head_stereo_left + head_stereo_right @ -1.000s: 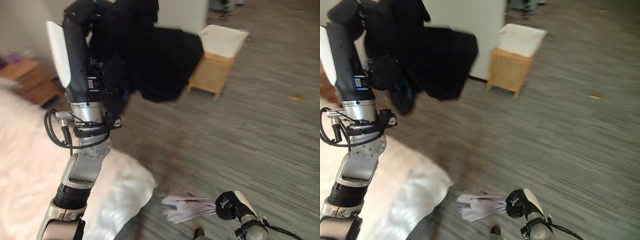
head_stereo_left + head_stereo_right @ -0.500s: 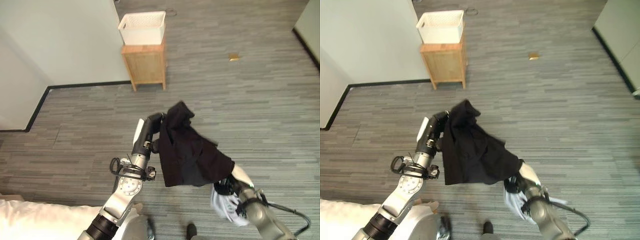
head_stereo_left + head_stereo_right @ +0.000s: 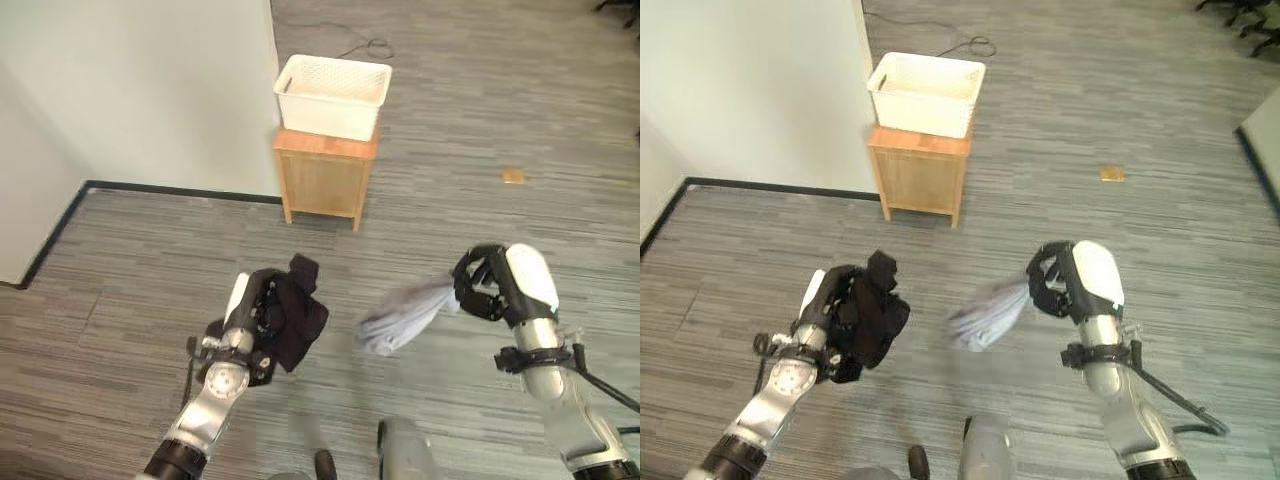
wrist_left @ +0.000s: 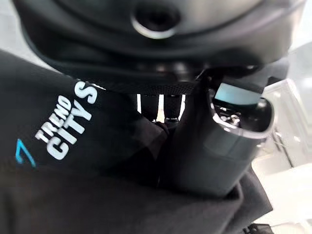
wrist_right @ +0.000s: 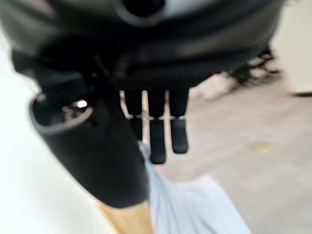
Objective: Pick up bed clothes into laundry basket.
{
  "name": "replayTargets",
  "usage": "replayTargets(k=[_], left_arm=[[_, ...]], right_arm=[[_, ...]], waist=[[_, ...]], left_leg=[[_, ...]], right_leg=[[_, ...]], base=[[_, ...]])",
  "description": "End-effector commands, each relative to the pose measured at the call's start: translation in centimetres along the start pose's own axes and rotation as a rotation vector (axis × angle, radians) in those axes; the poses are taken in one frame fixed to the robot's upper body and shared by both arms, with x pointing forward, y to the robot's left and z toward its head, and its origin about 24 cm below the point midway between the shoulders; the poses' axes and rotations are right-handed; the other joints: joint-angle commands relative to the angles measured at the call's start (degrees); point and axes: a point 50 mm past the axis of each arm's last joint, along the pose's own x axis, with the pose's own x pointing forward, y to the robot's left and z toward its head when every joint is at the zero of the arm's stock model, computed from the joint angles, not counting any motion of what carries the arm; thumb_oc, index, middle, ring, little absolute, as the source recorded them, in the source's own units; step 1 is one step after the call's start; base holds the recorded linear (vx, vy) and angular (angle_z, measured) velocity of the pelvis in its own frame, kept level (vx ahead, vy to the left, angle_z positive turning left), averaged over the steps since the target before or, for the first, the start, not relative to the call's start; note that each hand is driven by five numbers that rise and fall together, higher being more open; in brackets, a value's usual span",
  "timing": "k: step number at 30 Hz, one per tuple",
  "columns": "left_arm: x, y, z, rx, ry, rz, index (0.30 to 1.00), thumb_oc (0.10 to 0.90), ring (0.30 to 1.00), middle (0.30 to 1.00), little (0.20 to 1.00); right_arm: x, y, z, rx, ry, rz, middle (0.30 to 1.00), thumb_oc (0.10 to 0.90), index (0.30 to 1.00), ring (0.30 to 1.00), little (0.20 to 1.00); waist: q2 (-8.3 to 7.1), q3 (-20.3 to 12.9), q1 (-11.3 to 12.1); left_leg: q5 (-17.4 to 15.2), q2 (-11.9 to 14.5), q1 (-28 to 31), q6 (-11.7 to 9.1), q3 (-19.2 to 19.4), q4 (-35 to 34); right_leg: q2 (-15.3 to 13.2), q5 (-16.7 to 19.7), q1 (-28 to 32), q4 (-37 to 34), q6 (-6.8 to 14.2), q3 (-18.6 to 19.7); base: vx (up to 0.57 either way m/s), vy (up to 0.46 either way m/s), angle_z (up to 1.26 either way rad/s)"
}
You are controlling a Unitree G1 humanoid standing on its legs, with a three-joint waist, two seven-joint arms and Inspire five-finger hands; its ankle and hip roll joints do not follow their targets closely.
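Currently held, two items, both off the floor and well short of the laundry basket [image 3: 333,95].

Item 1: black garment [image 3: 295,322], bunched in the left hand [image 3: 255,318], whose fingers are curled round it. Soft knit or jersey by the look of it, matt, crumpled into a loose lump with one corner standing up; the left wrist view shows pale lettering on a fold.

Item 2: pale grey-white cloth [image 3: 985,314], pinched in the right hand [image 3: 1058,280], fingers and thumb closed on one end so the rest trails out sideways (thin, limp fabric, gathered to a rope at the grip).

Destination: white basket, rigid, perforated walls, rectangular and open-topped, sitting on a small wooden cabinet [image 3: 325,180] against the wall corner. Cabinet is boxy, light timber, on short legs.

Both grips seem meant for carrying.

Floor [image 3: 450,130]: grey striped carpet.
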Motion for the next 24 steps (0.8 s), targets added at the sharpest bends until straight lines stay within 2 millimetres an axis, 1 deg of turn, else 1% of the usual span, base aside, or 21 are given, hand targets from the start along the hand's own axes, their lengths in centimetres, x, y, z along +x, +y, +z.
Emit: replayTargets(k=[1,2,3,4,5,6,7,8,9,10,11,12,13,14,15,18,19,20,21,23,24], left_arm=[[0.8,0.1,4.9,-0.013,-0.284,0.007,0.3,0.4,0.3,0.3,0.3],[0.9,0.1,5.1,-0.011,-0.291,0.0,0.3,0.4,0.3,0.3,0.3],[1.0,0.5,5.0,-0.002,-0.295,0.009,0.3,0.4,0.3,0.3,0.3],[1.0,0.6,5.0,-0.001,-0.294,0.009,0.3,0.4,0.3,0.3,0.3],[0.8,1.1,4.7,0.023,-0.29,0.027,0.3,0.4,0.3,0.3,0.3],[0.9,1.2,4.7,0.023,-0.29,0.031,0.3,0.4,0.3,0.3,0.3],[0.7,1.4,4.5,0.033,-0.29,0.041,0.3,0.4,0.3,0.3,0.3],[0.5,1.0,4.2,0.023,-0.28,0.035,0.3,0.4,0.3,0.3,0.3],[0.5,1.1,4.2,0.023,-0.281,0.037,0.3,0.4,0.3,0.3,0.3],[0.5,0.7,3.8,0.01,-0.258,0.037,0.3,0.4,0.3,0.3,0.3],[0.5,0.4,3.0,-0.023,-0.217,0.041,0.3,0.4,0.3,0.3,0.3],[0.5,0.5,3.1,-0.024,-0.219,0.046,0.3,0.4,0.3,0.3,0.3],[0.3,0.6,2.9,-0.042,-0.209,0.057,0.3,0.4,0.3,0.3,0.3],[0.4,0.7,3.0,-0.044,-0.212,0.062,0.3,0.4,0.3,0.3,0.3],[0.4,0.7,2.8,-0.048,-0.207,0.067,0.3,0.4,0.3,0.3,0.3],[0.7,0.3,3.1,-0.072,-0.21,0.073,0.3,0.4,0.3,0.3,0.3],[0.8,0.1,3.1,-0.091,-0.207,0.08,0.3,0.4,0.3,0.3,0.3],[0.7,-0.1,3.0,-0.106,-0.203,0.079,0.3,0.4,0.3,0.3,0.3],[0.5,-0.3,3.0,-0.12,-0.209,0.075,0.3,0.4,0.3,0.3,0.3],[0.4,-0.5,2.9,-0.122,-0.203,0.064,0.3,0.4,0.3,0.3,0.3],[1.1,-2.0,2.7,-0.094,-0.18,0.007,0.3,0.4,0.3,0.3,0.3]], right_arm=[[2.8,-5.6,3.9,-0.097,-0.242,-0.305,0.3,0.4,0.3,0.3,0.3],[2.7,-5.9,4.5,-0.107,-0.266,-0.327,0.3,0.4,0.3,0.3,0.3],[2.8,-6.6,5.4,-0.137,-0.297,-0.388,0.3,0.4,0.3,0.3,0.3],[2.8,-6.6,5.5,-0.138,-0.297,-0.388,0.3,0.4,0.3,0.3,0.3],[3.6,-7.5,7.0,-0.172,-0.356,-0.453,0.3,0.4,0.3,0.3,0.3],[3.8,-7.4,7.1,-0.172,-0.359,-0.454,0.3,0.4,0.3,0.3,0.3],[4.2,-8.0,8.3,-0.177,-0.413,-0.482,0.3,0.4,0.3,0.3,0.3],[5.0,-9.4,10.6,-0.177,-0.51,-0.538,0.3,0.4,0.3,0.3,0.3],[5.0,-9.4,10.6,-0.177,-0.511,-0.539,0.3,0.4,0.3,0.3,0.3],[5.8,-10.6,12.0,-0.18,-0.57,-0.59,0.3,0.4,0.3,0.3,0.3],[6.6,-12.7,14.9,-0.166,-0.679,-0.684,0.3,0.4,0.3,0.3,0.3],[6.7,-12.8,15.0,-0.166,-0.682,-0.687,0.3,0.4,0.3,0.3,0.3],[7.2,-15.4,18.2,-0.179,-0.795,-0.794,0.3,0.4,0.3,0.3,0.3],[7.3,-15.5,18.4,-0.178,-0.8,-0.796,0.3,0.4,0.3,0.3,0.3],[7.3,-17.3,19.8,-0.199,-0.841,-0.873,0.3,0.4,0.3,0.3,0.3],[7.2,-19.8,22.4,-0.21,-0.921,-0.969,0.3,0.4,0.3,0.3,0.3],[7.0,-20.9,23.0,-0.207,-0.942,-1.013,0.3,0.4,0.3,0.3,0.3],[7.1,-21.5,23.2,-0.212,-0.941,-1.029,0.3,0.4,0.3,0.3,0.3],[6.8,-22.4,23.8,-0.241,-0.969,-1.084,0.3,0.4,0.3,0.3,0.3],[7.7,-22.1,24.1,-0.309,-0.956,-1.066,0.3,0.4,0.3,0.3,0.3],[6.7,-24.9,23.2,-0.298,-0.896,-1.157,0.3,0.4,0.3,0.3,0.3]], waist=[[-3.39,-5.7,-0.5],[-3.9,-5.9,-0.8],[-3.95,-6.9,-0.8],[-3.75,-6.9,-1.1],[-3.91,-7.4,-0.4],[-3.77,-7.3,-0.7],[-3.78,-7.5,-0.5],[-3.56,-8.5,-0.4],[-3.72,-8.5,-0.6],[-3.28,-9.2,-0.7],[-4.31,-9.0,1.0],[-4.43,-8.8,0.7],[-6.23,-8.3,3.1],[-6.29,-8.1,2.9],[-7.54,-7.7,4.1],[-8.85,-7.2,5.5],[-8.81,-7.4,6.2],[-8.3,-7.7,6.7],[-7.04,-8.2,7.4],[-6.22,-8.5,7.1],[-5.69,-9.2,5.5]], left_leg=[[-0.7,3.5,-2.4,-4.9,3.9,-3.1],[-1.2,3.5,-1.7,-5.6,3.4,-3.1],[-3.4,4.2,1.1,-6.8,2.7,-3.1],[-3.5,4.5,1.2,-6.8,2.5,-3.1],[-5.3,5.3,4.3,-8.0,2.6,-3.1],[-5.4,5.5,4.4,-8.0,2.5,-3.1],[-6.2,6.1,6.2,-8.5,2.7,-3.1],[-5.8,7.8,7.0,-9.8,2.1,1.9],[-5.7,7.7,6.7,-9.9,2.0,2.1],[-2.6,9.5,5.6,-11.3,2.0,8.6],[5.1,11.4,-2.4,-12.9,1.0,28.4],[5.1,11.3,-3.3,-12.9,0.7,29.4],[7.5,10.9,-9.0,-12.3,-0.7,41.6],[7.7,10.7,-9.4,-12.2,-0.7,42.0],[7.0,10.6,-12.1,-11.8,-0.7,44.7],[4.7,10.7,-15.8,-10.6,0.6,37.6],[3.2,9.6,-15.8,-10.3,-0.3,30.4],[2.7,9.1,-14.9,-10.2,-1.2,21.3],[6.0,9.3,-15.0,-11.0,-3.9,10.1],[5.4,9.7,-11.7,-11.0,-4.7,5.9],[6.3,10.3,-8.8,-11.1,-3.4,-0.9]], right_leg=[[4.9,5.8,16.4,-24.6,4.2,2.5],[5.5,7.2,16.3,-31.1,3.8,3.1],[5.2,11.6,15.3,-40.8,4.7,-0.5],[5.4,12.1,15.9,-41.9,4.7,-0.9],[4.3,14.3,14.3,-44.7,5.5,-5.5],[4.5,14.4,14.5,-45.0,5.5,-5.7],[3.9,14.8,14.2,-44.6,5.5,-7.3],[4.7,14.7,17.1,-45.4,3.8,-6.6],[4.5,14.9,17.0,-45.5,3.7,-6.7],[5.6,14.5,19.5,-46.2,2.5,-6.0],[6.5,13.0,24.1,-46.5,-0.5,-4.9],[6.3,13.3,23.7,-46.5,-0.7,-5.0],[6.9,11.4,27.5,-47.0,-2.7,-3.8],[6.7,11.7,27.3,-47.0,-2.8,-3.7],[6.4,10.9,29.3,-47.2,-3.0,-3.1],[4.9,10.0,31.2,-47.0,-2.4,-1.2],[4.7,9.2,32.0,-46.9,-1.6,0.0],[4.4,8.8,32.4,-46.5,-1.1,1.0],[5.1,8.2,33.1,-46.3,-1.0,1.8],[5.0,6.4,32.9,-44.5,-0.6,2.6],[5.1,6.5,31.5,-41.0,-0.4,1.1]], base=[[0.46,-0.299,0.94],[0.64,-0.375,1.29],[0.51,-0.285,1.41],[0.68,-0.359,1.24],[0.32,-0.171,0.56],[0.45,-0.259,0.15],[0.45,-0.276,0.46],[0.43,-0.284,0.66],[0.44,-0.295,0.77],[0.4,-0.329,0.65],[0.38,-0.329,0.16],[0.44,-0.397,-0.46],[0.16,-0.173,-0.95],[0.33,-0.222,-0.84],[0.15,-0.06,-0.64],[0.26,0.045,-0.45],[0.25,0.174,-0.54],[0.33,0.261,-0.65],[0.26,0.211,-0.45],[0.2,0.133,-0.78],[0.14,0.086,-0.88]])
